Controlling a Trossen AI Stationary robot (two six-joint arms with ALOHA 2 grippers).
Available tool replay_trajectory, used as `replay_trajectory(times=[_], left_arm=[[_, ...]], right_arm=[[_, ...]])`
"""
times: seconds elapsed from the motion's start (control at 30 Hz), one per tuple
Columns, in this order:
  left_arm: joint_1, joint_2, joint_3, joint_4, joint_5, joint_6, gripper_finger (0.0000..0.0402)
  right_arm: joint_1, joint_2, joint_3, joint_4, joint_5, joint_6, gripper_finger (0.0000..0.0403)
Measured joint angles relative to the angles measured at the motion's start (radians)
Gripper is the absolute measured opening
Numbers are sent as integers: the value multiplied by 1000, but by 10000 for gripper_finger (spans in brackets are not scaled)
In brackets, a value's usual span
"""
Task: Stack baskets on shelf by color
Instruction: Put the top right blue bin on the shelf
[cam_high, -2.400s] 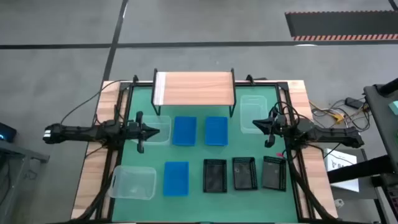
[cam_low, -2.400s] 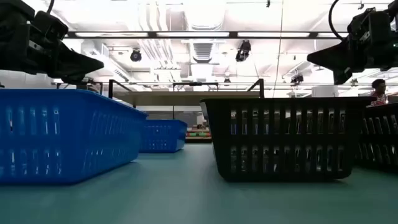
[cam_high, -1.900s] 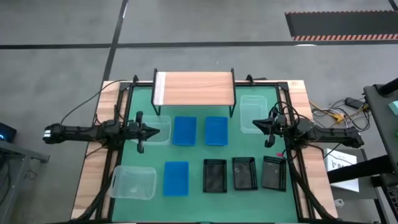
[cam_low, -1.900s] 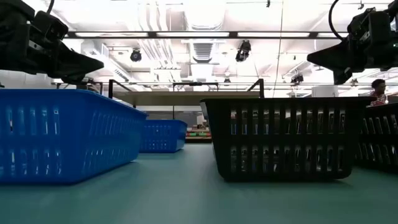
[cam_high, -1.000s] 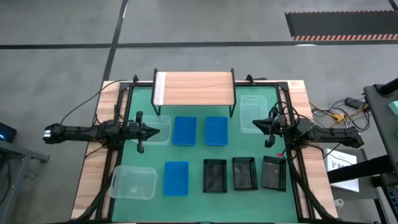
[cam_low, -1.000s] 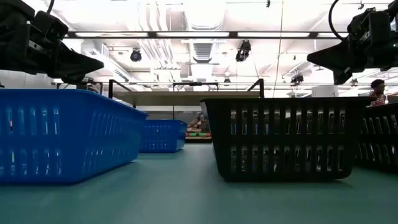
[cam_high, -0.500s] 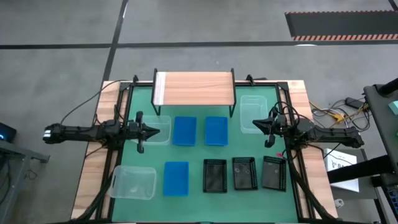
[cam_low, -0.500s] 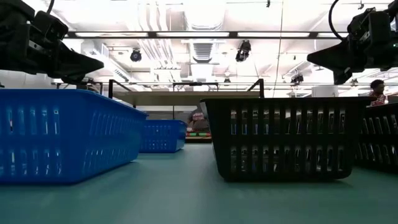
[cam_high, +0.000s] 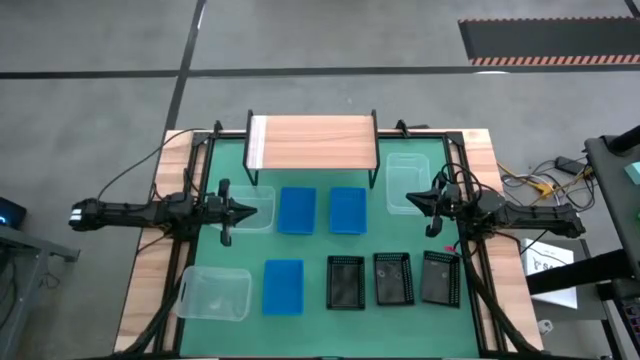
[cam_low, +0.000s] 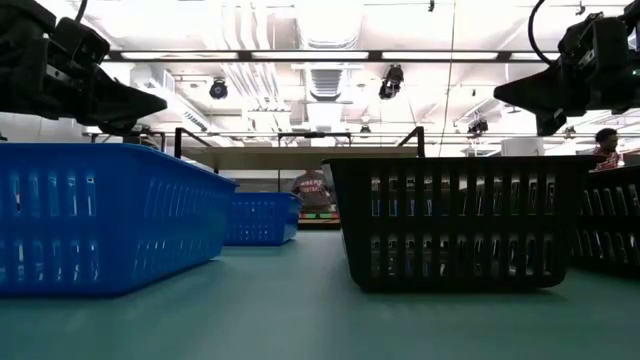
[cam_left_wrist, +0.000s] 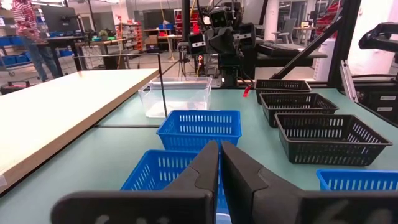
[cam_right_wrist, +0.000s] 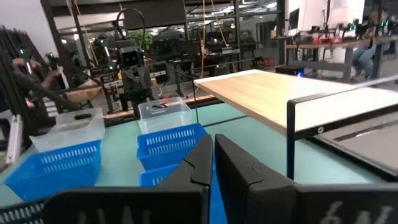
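High view shows the job not yet begun: the shelf (cam_high: 312, 142) stands bare at the far edge of the green table (cam_high: 318, 310), and all nine baskets sit on the table in front of it, none stacked.

Nearest the shelf is a row of four: a clear basket (cam_high: 254, 211) on the left, two blue baskets (cam_high: 296, 210) (cam_high: 347, 209) side by side in the middle, and another clear basket (cam_high: 407, 182) at the right, just beside the shelf's leg. The near row holds the third clear basket (cam_high: 215, 292) at the left, the third blue basket (cam_high: 283, 284), then three black baskets (cam_high: 346, 281) (cam_high: 393, 277) (cam_high: 439, 276) close together.

The left gripper (cam_high: 250, 210) hangs above the table over the left clear basket, its fingers pressed together with nothing between them (the left wrist view shows the two dark fingers meeting). The right gripper (cam_high: 414, 199) hovers over the right clear basket, likewise closed and empty. Each arm reaches in from its own side of the table, and neither touches a basket.

By my reading, everything is left to do: three piles, one per colour, to be built on the plank, which looks about wide enough for three baskets abreast. Each gripper must open before anything can be picked up.
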Motion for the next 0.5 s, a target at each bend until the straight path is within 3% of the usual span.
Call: replay_trajectory(times=[0.1, 0.17, 0.27, 0.5], left_arm=[[-1, 2, 0, 63, 0, -43, 2], [-1, 6, 0, 137, 0, -226, 2], [-1, 5, 0, 225, 0, -374, 2], [-1, 6, 0, 377, 0, -365, 2]], right_arm=[[0, 0, 0, -1, -28, 255, 11], [0, 0, 0, 3, -5, 387, 11], [0, 2, 0, 12, 44, 431, 11], [0, 0, 0, 16, 47, 431, 11]])
